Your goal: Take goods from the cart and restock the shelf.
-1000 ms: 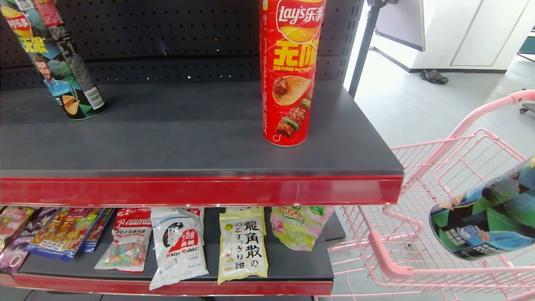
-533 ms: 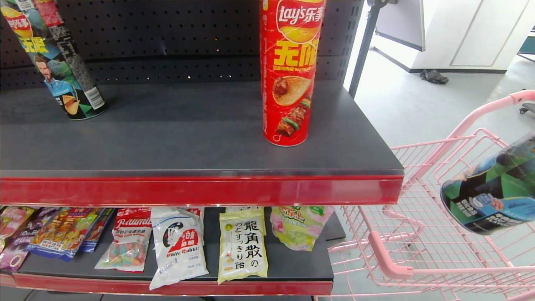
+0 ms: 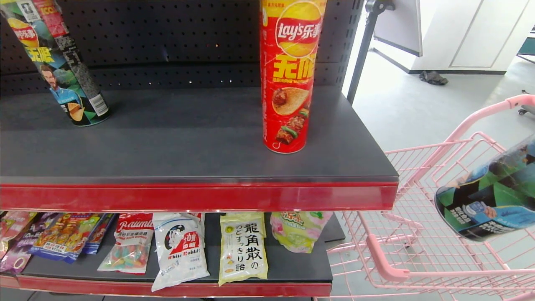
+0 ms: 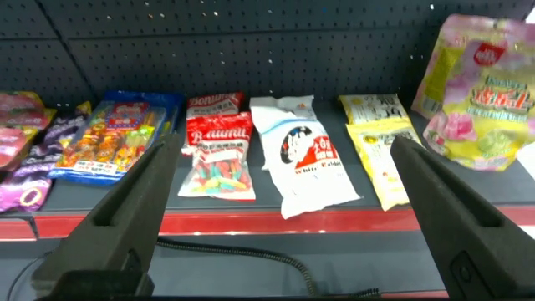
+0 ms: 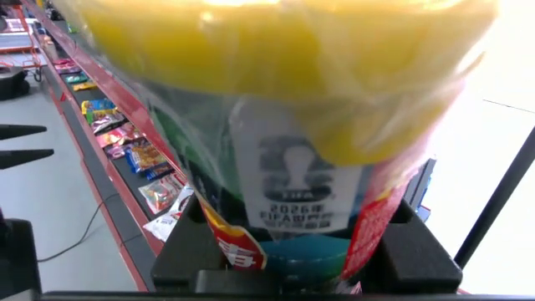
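Note:
A chips can (image 3: 487,196) with a green, blue and black print hangs tilted over the pink cart (image 3: 457,130), to the right of the shelf. The right wrist view looks along this can (image 5: 292,167), and my right gripper (image 5: 305,255) is shut on it with a black finger on each side. On the upper shelf board (image 3: 179,146) a red chips can (image 3: 289,79) stands upright near the right end, and a dark can (image 3: 62,67) leans at the far left. My left gripper (image 4: 284,196) is open, low down in front of the lower shelf.
The lower shelf (image 3: 292,267) holds a row of flat snack bags (image 4: 305,155). There is wide bare board between the two standing cans. A red front lip (image 3: 196,196) edges the upper shelf. A grey post (image 3: 359,54) stands past its right end.
The held can rose and moved a little to the right above the cart, and still moves slowly. The head camera tipped slightly, so the shelf sits lower in the picture.

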Robot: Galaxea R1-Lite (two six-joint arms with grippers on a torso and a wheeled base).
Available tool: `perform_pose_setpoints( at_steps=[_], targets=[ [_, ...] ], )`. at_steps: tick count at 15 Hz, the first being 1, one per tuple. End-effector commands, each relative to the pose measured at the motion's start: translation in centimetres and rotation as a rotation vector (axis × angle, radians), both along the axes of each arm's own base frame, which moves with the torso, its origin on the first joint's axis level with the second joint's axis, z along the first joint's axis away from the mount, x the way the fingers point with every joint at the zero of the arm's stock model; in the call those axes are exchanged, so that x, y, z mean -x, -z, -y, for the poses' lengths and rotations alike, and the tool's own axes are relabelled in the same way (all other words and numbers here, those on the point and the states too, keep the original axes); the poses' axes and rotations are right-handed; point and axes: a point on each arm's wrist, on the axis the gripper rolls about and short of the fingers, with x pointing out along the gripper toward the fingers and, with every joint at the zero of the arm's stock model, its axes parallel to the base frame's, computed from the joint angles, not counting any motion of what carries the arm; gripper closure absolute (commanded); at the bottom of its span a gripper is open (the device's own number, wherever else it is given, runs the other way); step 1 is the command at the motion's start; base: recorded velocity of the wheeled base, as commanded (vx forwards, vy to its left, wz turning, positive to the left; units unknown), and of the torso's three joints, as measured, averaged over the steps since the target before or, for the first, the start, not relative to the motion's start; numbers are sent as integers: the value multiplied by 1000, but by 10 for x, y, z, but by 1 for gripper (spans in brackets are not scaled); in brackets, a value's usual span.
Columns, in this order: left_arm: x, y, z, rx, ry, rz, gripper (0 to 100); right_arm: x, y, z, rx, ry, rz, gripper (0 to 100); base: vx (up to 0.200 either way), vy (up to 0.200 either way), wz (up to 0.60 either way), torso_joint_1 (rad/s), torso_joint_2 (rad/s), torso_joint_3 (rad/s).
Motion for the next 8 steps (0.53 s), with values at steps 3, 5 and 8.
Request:
perform_pose_setpoints(
  at_steps=[3, 5, 8],
  targets=[
    [0, 0, 0, 0, -1, 0, 0, 1, 4, -1, 1, -10, -12, 100, 0, 0, 0, 170, -466, -292],
    [0, 0, 0, 0, 0, 0, 0, 1, 4, -1, 1, -10, -11, 100, 0, 0, 0, 205, -532, -329],
    [0, 0, 0, 0, -1, 0, 0, 1, 4, -1, 0, -10, -12, 100, 0, 0, 0, 214, -559, -338]
  ],
)
